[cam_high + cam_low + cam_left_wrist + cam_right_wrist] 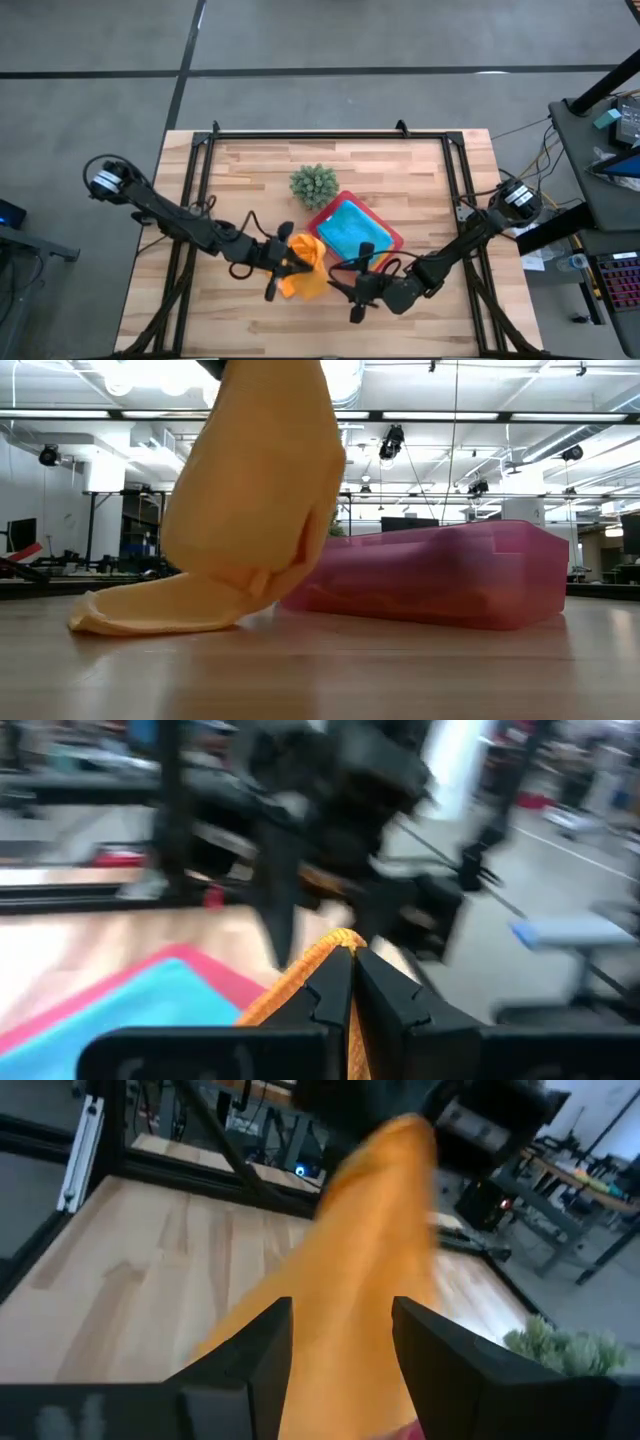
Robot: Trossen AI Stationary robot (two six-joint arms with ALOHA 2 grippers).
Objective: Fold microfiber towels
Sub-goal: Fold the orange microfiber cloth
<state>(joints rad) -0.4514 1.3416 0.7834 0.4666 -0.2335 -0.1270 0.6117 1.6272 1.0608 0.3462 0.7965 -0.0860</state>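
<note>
Orange towel (306, 266) lifted, draped, clamped in left tool (350, 982); right tool (340, 1345) apart

no text, label, brand, number or sign can be read anywhere in these views, neither on the table's things nor in the room behind it.

High view: we are looking straight down on the whole table (250, 170) from well above.
Low view: we are sitting at tabletop height, facing the room, very near the orange towel (250, 510).
Wrist views: we are peering past each arm's fingers, both sharing that towel with the other views.
</note>
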